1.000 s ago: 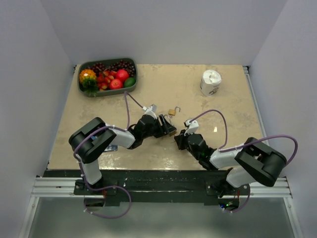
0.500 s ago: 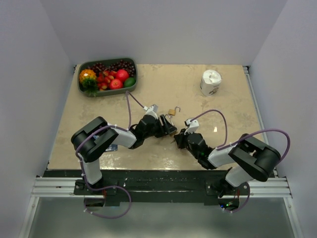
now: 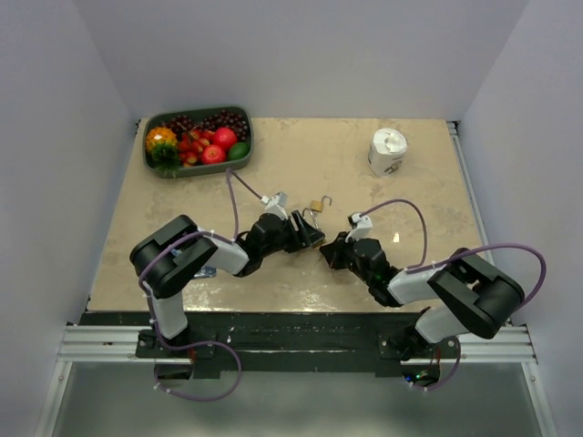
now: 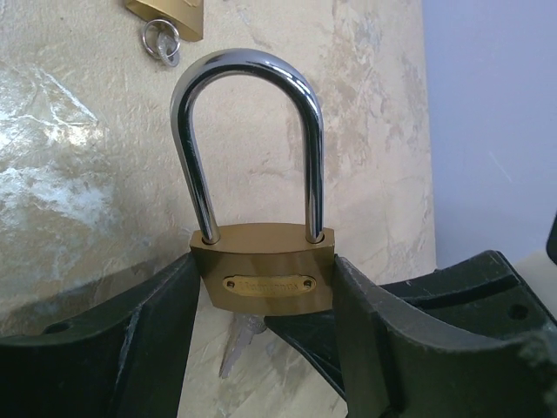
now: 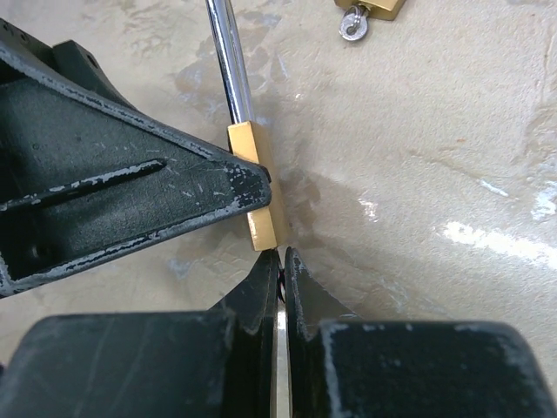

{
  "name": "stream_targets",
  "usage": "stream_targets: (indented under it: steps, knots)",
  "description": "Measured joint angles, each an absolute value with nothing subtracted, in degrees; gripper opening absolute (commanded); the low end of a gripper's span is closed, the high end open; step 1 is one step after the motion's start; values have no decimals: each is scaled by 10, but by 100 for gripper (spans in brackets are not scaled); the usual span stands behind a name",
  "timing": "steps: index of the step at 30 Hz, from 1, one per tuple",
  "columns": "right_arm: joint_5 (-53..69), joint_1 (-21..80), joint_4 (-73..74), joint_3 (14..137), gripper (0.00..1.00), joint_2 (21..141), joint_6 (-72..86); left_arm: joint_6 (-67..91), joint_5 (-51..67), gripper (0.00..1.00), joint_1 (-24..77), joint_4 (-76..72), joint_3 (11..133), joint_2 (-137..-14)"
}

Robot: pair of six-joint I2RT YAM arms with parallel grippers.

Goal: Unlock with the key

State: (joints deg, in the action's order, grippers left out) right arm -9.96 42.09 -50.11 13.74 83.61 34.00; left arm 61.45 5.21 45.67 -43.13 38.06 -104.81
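Near the middle of the table (image 3: 182,209), the left gripper (image 3: 312,238) is clamped on the body of a brass padlock (image 4: 265,279), one finger pressed to each side. The shackle (image 4: 248,139) is seated in both holes, so the lock is not yet open. The right gripper (image 5: 280,261) is squeezed almost fully together on the key (image 5: 280,344). It shows as a thin silver strip between the pads, its blade aimed at the underside of the lock. From the left wrist the key appears as a pale blur just below the brass body, and whether its tip has entered the keyhole cannot be told.

Over the last second the right forearm has swung slightly outward and its wrist has turned. Its fingertips have stayed just beside the lock, and the left arm has not moved. That looks like fine re-aiming of the blade, so the task is judged to be at the insertion step, with the turn to come. A second padlock (image 3: 317,206) with its own key ring lies apart, farther back
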Motion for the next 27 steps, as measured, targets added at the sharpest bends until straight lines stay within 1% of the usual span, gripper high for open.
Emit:
stream_targets:
  steps: [17,27]
  knots:
    - [39,360,-532,107,0,817,433,611,67,0,459,-456,341,-1010]
    - [88,339,-563,102,0,823,460,602,68,0,459,-487,320,-995]
